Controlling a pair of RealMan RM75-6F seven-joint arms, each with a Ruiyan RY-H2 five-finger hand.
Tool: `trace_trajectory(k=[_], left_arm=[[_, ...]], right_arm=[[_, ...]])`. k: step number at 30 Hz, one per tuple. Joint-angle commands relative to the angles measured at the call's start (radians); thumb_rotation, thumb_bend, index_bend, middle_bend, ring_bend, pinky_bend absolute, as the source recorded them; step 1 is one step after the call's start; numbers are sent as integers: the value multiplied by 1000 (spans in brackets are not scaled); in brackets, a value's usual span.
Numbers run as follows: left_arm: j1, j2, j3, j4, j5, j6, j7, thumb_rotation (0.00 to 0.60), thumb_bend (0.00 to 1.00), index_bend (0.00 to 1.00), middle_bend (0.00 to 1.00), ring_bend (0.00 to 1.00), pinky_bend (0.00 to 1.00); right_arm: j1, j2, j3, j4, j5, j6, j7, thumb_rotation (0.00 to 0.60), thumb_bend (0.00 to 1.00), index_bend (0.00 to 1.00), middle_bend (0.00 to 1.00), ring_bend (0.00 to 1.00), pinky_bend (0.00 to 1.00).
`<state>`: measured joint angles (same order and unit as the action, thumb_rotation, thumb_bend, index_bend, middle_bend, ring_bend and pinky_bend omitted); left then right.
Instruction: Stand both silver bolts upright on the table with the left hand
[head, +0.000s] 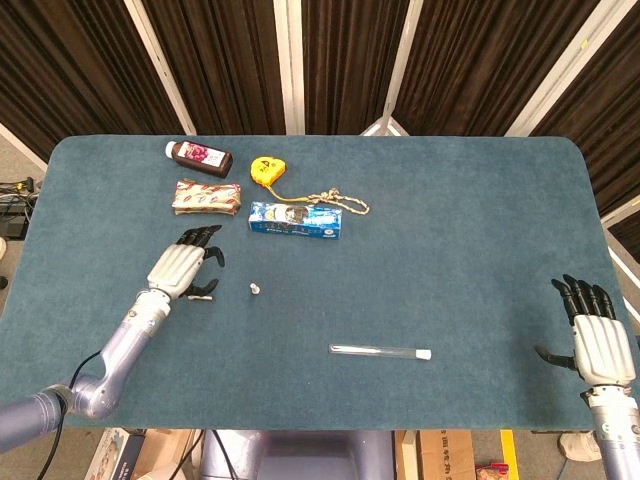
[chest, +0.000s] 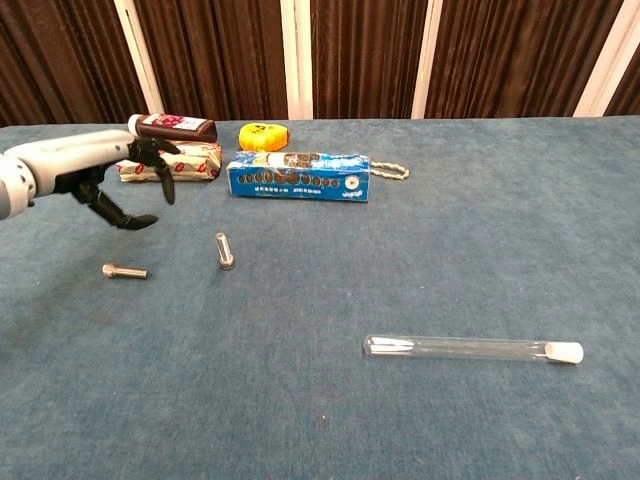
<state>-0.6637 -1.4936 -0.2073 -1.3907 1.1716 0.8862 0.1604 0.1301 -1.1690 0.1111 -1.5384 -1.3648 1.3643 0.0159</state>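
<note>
Lying bolt (chest: 124, 271) — chest view only

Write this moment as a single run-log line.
left hand: open, above lying bolt | standing bolt: upright | right hand: open, idle

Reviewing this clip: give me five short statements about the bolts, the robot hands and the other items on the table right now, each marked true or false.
1. One silver bolt stands upright on the table. True.
2. The other silver bolt also stands upright. False: it lies on its side.
3. The left robot hand holds a bolt. False: it holds nothing, fingers apart, above the table.
4. The glass test tube lies flat, away from both bolts. True.
5. The right robot hand rests on the blue box. False: it is at the table's far right edge, nowhere near the box.
</note>
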Motion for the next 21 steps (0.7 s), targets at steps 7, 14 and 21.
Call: trace_trajectory(k=[7, 14, 21], left_arm=[[0, -36, 56, -26, -201, 37, 290, 600, 493, 454, 0, 0, 0], [-14, -63, 66, -19, -244, 45, 345, 600, 493, 466, 0, 0, 0], [-20, -73, 69, -25, -234, 64, 355, 600, 493, 480, 0, 0, 0]], right_arm=[[1, 1, 1, 1, 7, -6, 2, 600, 113, 131, 91, 47, 0], [0, 2, 3, 1, 10, -6, 5, 600, 113, 131, 91, 47, 0], [2, 1, 1, 2, 8, -9, 6, 600, 113, 131, 91, 48, 0]])
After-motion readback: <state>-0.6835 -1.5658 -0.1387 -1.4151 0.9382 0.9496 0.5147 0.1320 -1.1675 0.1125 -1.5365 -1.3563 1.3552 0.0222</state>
